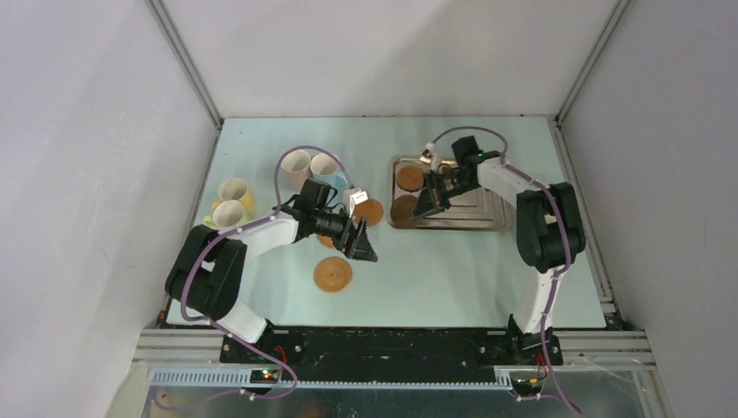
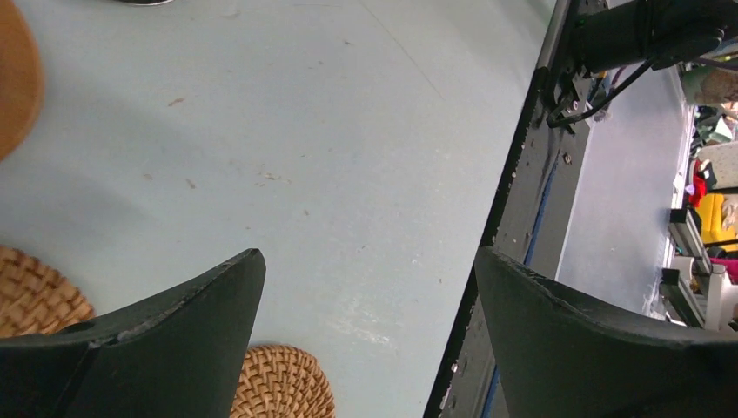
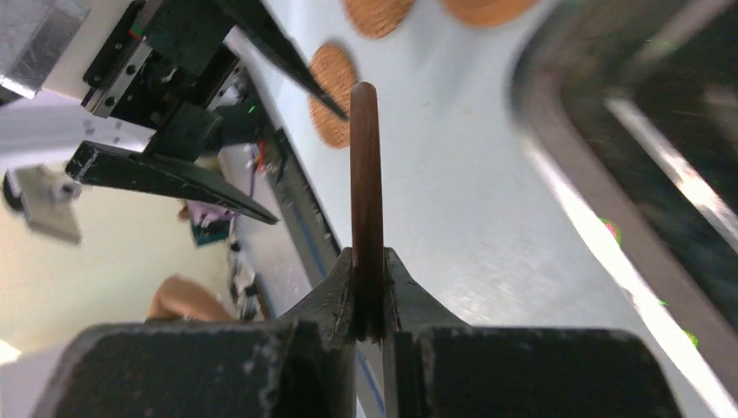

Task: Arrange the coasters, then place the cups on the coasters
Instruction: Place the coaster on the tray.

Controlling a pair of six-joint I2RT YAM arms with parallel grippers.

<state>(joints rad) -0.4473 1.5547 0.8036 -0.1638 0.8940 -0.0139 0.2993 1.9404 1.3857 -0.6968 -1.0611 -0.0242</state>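
The pale blue-green worktop [image 1: 435,279], boxed in by white walls, carried a steel tray [image 1: 487,213] toward its far edge, right of centre, with an orange-tan coaster [image 1: 409,178] lying in the tray's left end. The right tool [image 3: 369,287] was clamped on a dark brown coaster [image 3: 366,174], held roughly flat at the tray's left end. The left tool [image 2: 365,261] hung with its jaws wide apart near the worktop's middle, just beyond a woven coaster [image 1: 333,273], and the cups [image 1: 296,165] stood grouped toward the far left corner.
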